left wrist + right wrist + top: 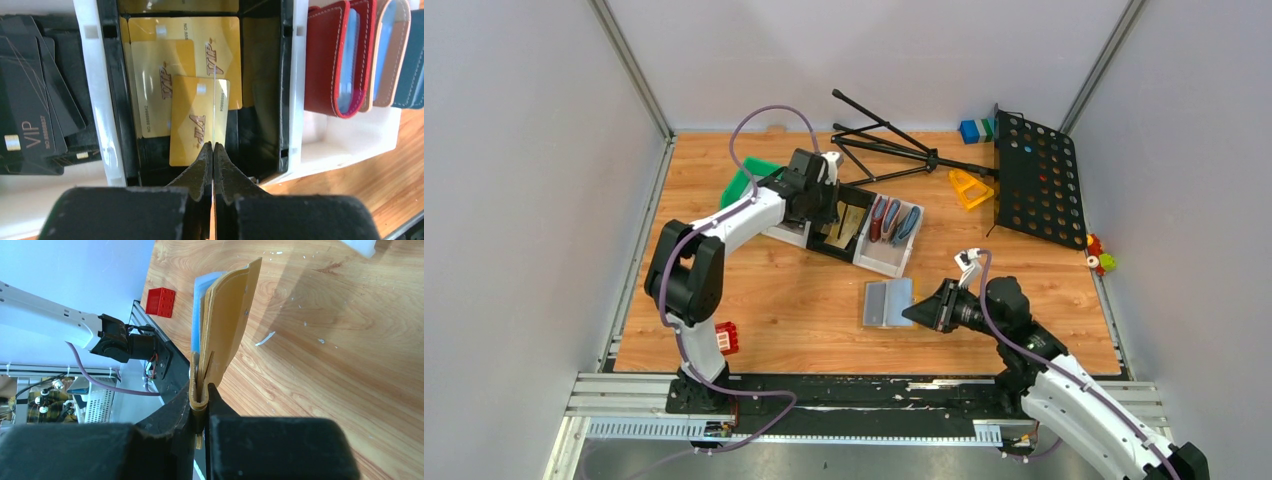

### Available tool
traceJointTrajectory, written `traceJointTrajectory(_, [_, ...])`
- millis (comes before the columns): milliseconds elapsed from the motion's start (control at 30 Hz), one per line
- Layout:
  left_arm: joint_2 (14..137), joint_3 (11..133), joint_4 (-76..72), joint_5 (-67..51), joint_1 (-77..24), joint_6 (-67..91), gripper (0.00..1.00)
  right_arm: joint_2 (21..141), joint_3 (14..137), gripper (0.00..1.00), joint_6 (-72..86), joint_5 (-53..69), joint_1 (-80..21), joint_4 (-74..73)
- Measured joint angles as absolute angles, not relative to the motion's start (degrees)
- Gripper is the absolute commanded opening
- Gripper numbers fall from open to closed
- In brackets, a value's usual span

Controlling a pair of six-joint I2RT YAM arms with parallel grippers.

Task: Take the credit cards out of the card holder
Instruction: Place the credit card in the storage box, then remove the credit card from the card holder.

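Right gripper [201,392]: jaws nearly closed, pinching the card holder [227,325] at one edge of its mustard leather. The fingers sit at the very rim and the rest of the holder sticks out ahead of them. It is spread open, with the mustard face to one side and the pale blue lining to the other. In the top view the lining faces up and the holder is over bare table [804,310], centre-right, just left of the fingertips. Can't tell if it touches the wood or if any card is inside.

Red toy brick [726,338] is on the table by the left arm's base, well apart from the holder.

Left gripper [213,147]: jaws fully closed on a credit card [214,100]. The card is seen edge-on as a thin line running straight out from the fingertips. It hangs over the black middle compartment [260,125] of the white organiser tray [95,100].

Loose credit cards [165,80], gold with VIP print, lie flat and overlapping in that compartment under the held one. Can't tell if the held card touches them.

Compartment to the left in the left wrist view holds a stack of black VIP cards [30,115]. Compartment to the right has wallets on edge side by side: dark-red wallet [325,60], tan wallet [385,55], blue wallet [412,65].

Far side of the table:
- folded black tripod [884,150]
- perforated black music-stand plate [1036,180]
- yellow triangular piece [970,188] between them
- blue and green blocks [976,129] at the back wall
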State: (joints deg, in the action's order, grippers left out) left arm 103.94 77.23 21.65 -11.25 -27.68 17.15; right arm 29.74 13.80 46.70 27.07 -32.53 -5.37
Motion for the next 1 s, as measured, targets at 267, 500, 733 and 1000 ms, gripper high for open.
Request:
traceJointTrajectory(267, [108.12,82.56,24.16,-10.63,-28.21,14.66,0.37,33.76,13.54,0.00,46.89,27.11,-32.53,-2.00])
traceJointTrajectory(500, [104.03,80.09,26.92,-8.40,-29.74,13.52,0.56,34.46,13.47,0.00,47.03,27.11,-32.53,-1.43])
traceJointTrajectory(733, [86.17,69.93,27.68,-7.60,-31.48,14.22,0.61,32.73,13.41,0.00,47.07,26.92,-32.53,-1.26])
traceJointTrajectory(1000, [64.31,47.97,19.90,-18.48,-33.06,21.41,0.83,30.85,12.05,0.00,51.18,29.21,-32.53,6.22])
